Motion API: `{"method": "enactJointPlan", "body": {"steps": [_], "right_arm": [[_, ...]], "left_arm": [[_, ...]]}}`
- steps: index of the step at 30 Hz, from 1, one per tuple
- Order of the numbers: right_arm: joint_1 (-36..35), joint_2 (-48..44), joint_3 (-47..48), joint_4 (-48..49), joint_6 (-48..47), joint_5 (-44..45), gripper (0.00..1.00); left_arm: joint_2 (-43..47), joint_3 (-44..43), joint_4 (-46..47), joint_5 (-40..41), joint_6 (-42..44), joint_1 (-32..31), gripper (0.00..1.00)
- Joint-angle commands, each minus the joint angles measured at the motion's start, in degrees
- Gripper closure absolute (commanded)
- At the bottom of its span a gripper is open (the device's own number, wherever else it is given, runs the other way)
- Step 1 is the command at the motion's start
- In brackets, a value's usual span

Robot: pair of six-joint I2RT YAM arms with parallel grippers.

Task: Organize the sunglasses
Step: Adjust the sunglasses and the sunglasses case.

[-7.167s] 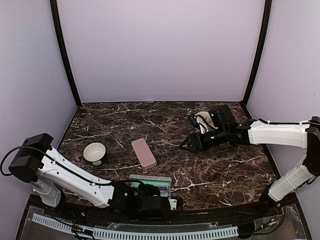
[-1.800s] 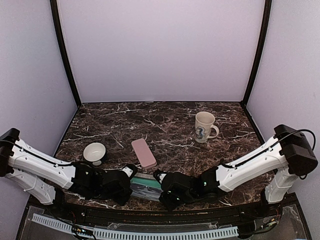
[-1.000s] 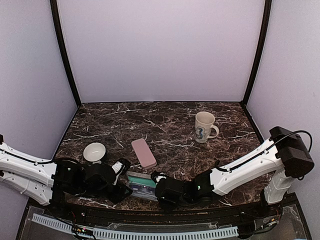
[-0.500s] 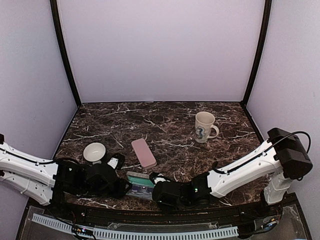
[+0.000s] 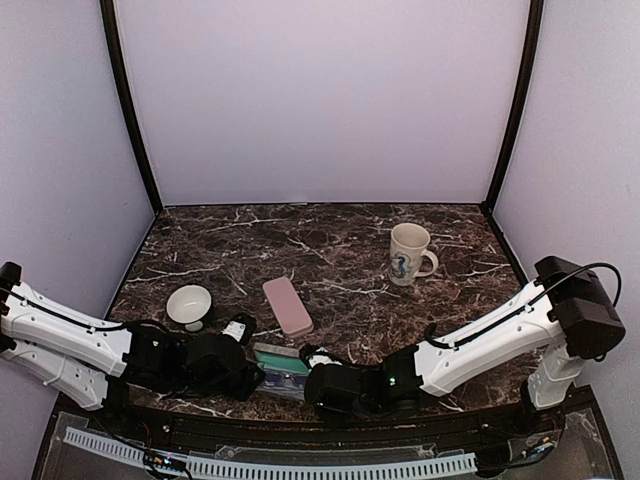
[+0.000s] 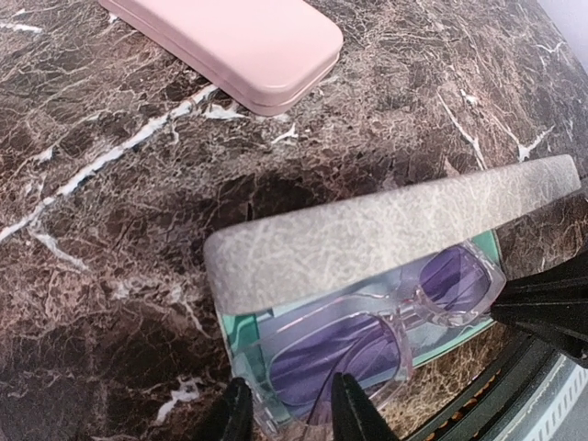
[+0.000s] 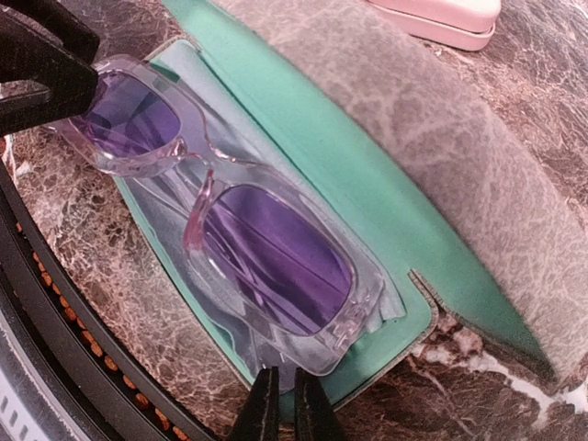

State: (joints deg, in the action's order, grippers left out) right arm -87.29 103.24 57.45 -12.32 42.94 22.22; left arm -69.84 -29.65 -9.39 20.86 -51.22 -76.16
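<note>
The sunglasses [image 6: 363, 344] lie in the open grey case [image 6: 386, 234], whose lid is not yet shut. My left hand [image 6: 289, 415] sits narrow astride their end, and I cannot tell if it grips. My right hand [image 7: 283, 404] is nearly closed at the case's rim. I see no second pair.

I'm getting the whole tabletop [image 5: 330, 240] from afar, the top camera looking down from high behind its near edge. Each wrist camera is peering down past its own jaws, very close, from opposite ends of the open case [image 6: 386, 230]. Both are sharing the sunglasses [image 6: 390, 317] just ahead of their jaws.
</note>
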Motion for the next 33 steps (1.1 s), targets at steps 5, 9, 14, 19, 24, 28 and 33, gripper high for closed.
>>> {"method": "enactJointPlan", "body": {"steps": [5, 9, 14, 19, 24, 28, 33], "right_arm": [[-0.8, -1.5, -1.6, 0.1, 1.3, -0.2, 0.85], [-0.6, -2.9, -3.0, 1.5, 1.4, -0.7, 0.84], [-0.2, -4.5, -4.7, 3.3, 1.8, -1.8, 0.81], [0.6, -5.5, -6.4, 4.9, 2.2, -2.8, 0.8], [1.0, -5.1, -6.8, 5.8, 1.9, -3.6, 0.82], [1.2, -4.5, -6.6, 5.8, 1.8, -3.6, 0.85], [1.2, -3.6, -5.8, 5.5, 1.5, -3.5, 0.88]], "left_arm": [[-0.9, 2.5, 5.3, -1.8, 0.5, 0.3, 0.75], [-1.4, 3.2, 6.7, -2.7, 1.1, 0.2, 0.77], [-1.9, 4.2, 8.1, -2.6, 2.0, 0.2, 0.79], [-2.7, 4.4, 8.9, -1.6, 3.5, 0.2, 0.81], [-3.4, 3.9, 8.9, -0.7, 5.9, 0.2, 0.82], [-3.1, 3.5, 8.6, 0.6, 6.9, 0.2, 0.83], [-2.7, 3.2, 8.2, 2.2, 8.1, 0.2, 0.82]]}}
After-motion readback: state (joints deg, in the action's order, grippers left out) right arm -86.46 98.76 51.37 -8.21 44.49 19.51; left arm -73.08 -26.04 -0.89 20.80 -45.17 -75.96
